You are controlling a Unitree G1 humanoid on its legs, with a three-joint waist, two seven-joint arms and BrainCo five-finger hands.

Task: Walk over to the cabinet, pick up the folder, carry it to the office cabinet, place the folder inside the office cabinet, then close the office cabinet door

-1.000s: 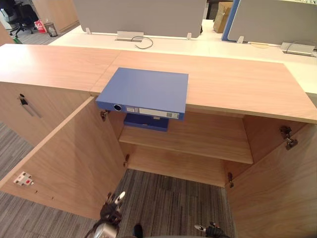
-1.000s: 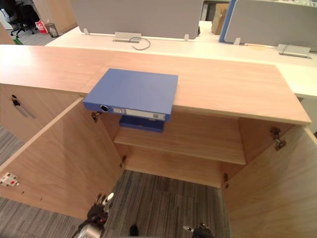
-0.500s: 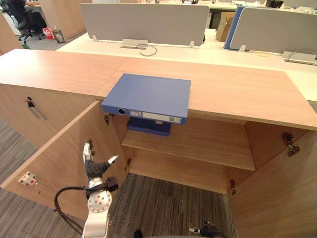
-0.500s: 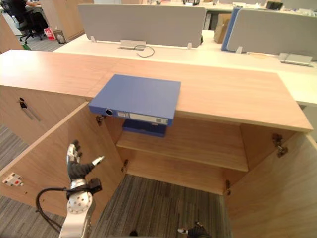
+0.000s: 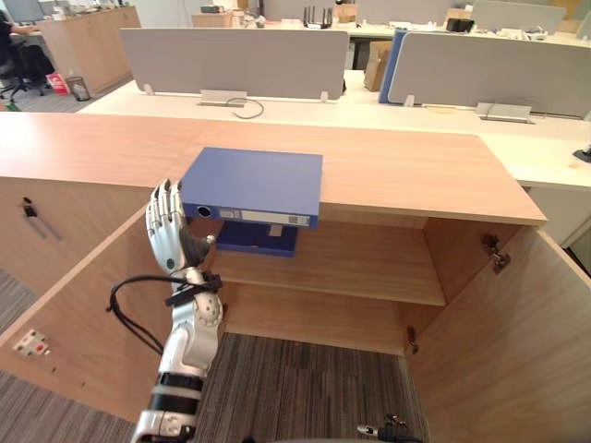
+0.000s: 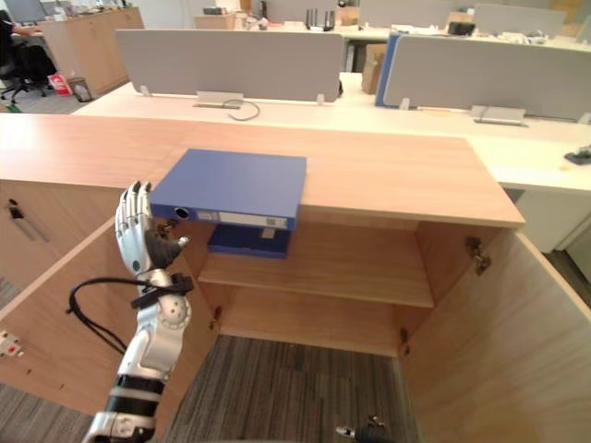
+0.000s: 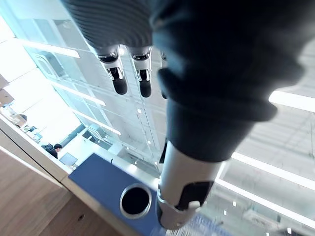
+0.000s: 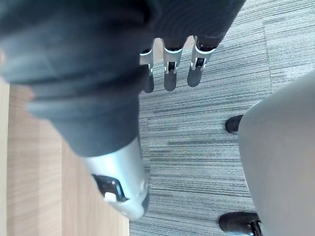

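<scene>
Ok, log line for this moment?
phase: reach for folder | left hand: open, up beside spine | right hand: open, low | folder: flat on cabinet top | doors: open

Free cabinet shelf [image 5: 369, 265] room right of the stored binder [image 5: 261, 239]

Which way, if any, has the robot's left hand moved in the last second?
Yes. The left hand has risen from down by the bottom corner of the open cabinet door to beside the blue folder, fingers straight.

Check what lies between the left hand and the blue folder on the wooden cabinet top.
Nothing: the left eye view shows no gap between the open left hand and the blue folder.
</scene>
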